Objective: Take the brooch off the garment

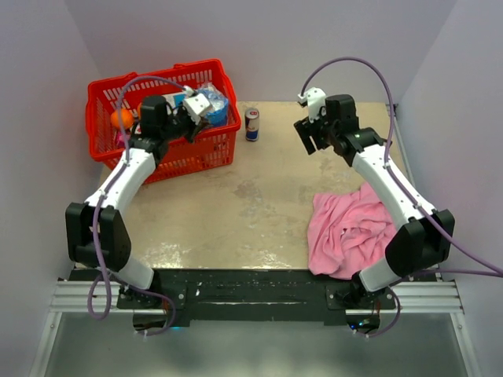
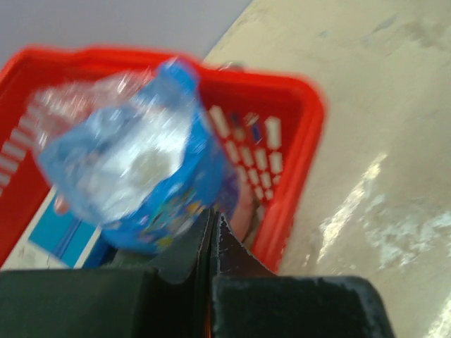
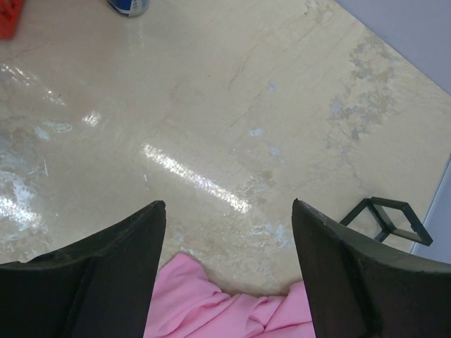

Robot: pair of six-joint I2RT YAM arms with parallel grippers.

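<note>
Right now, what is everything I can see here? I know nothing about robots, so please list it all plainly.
table: one, beige, under everything
basket: one, red, far left
plastic bag: one, blue and clear, at the basket's right end
orange things: two, in the basket's left end; too small to name
drink can: one, blue, red and silver, upright, right of the basket
garment: one, pink, crumpled, near right
open-frame cube: one, black, near the table's edge, apart from the garment
brooch: none visible
cables: two, purple, one per arm
arms: two, white and black
left fingers: shut, over the basket
right fingers: open, empty
</note>
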